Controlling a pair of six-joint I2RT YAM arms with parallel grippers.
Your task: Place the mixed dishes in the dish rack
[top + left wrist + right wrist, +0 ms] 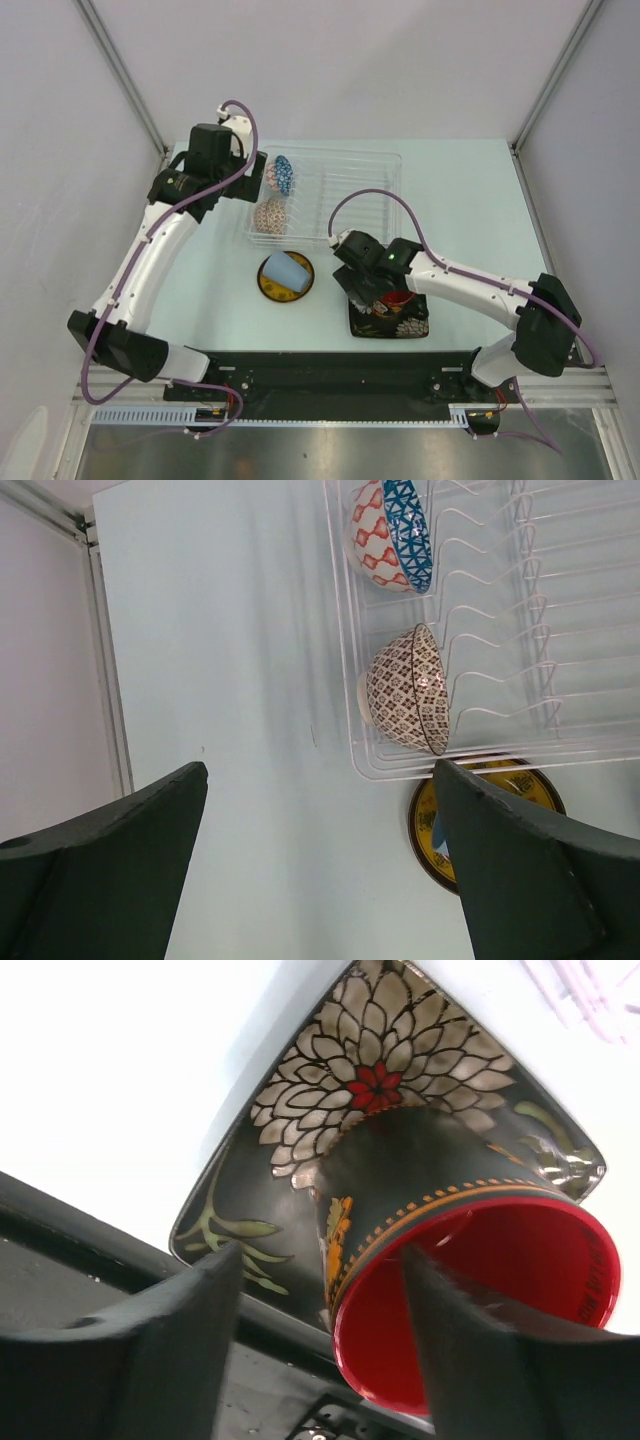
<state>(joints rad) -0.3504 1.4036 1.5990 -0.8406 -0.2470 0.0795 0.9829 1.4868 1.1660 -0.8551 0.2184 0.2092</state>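
Mug point(420, 1160) sat on the black square plate point(330, 1110), near the right front of the table and just in front of the rack point(385, 160). Red mouth faced the wrist camera. Right gripper point(320, 1260) was down over it, jaws spread and straddling the rim: one finger outside the wall, the other in front of the red inside. No clear contact on the outer side.

Two bowls stood on edge in the rack's left end, blue bowl point(284, 174) behind, beige bowl point(271, 215) in front. Cup point(284, 270) lay on the yellow plate point(270, 288), just in front of the rack. Left gripper point(320, 770) hung over bare table beside the rack's left edge, jaws spread, holding nothing.

Judged step: taking the mug by its wall. To do it well, seat the inner finger deep enough before closing, squeeze square to the wall, then lift straight so the plate underneath is not dragged. Glazed surface likely slick; a shallow pinch could let it swing. Aim for open wires right of the bowls.
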